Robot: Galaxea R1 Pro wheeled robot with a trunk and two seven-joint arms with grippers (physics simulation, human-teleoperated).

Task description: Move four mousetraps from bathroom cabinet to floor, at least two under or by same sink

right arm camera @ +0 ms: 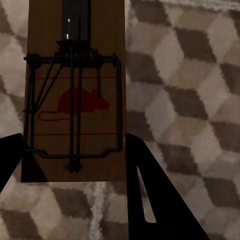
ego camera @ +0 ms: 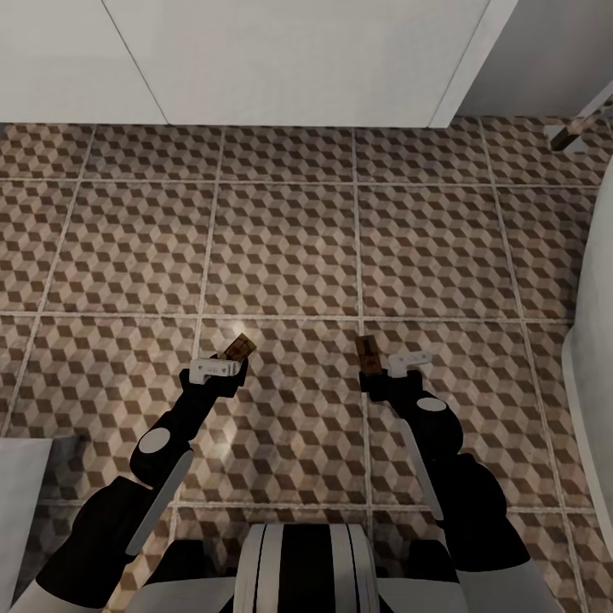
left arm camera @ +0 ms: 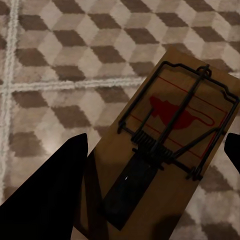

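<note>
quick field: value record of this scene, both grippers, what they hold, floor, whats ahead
left gripper: shut on a mousetrap, held above the floor
right gripper: shut on a second mousetrap, also above the floor
mousetrap look: brown wooden board, dark wire, red mouse print
floor: cube-pattern tiles in brown, beige and white, pale grout
ahead: white cabinet front meeting the floor
traps on the floor: none seen

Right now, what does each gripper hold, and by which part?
Left gripper and right gripper each hold one mousetrap, gripped across the board's edges.
</note>
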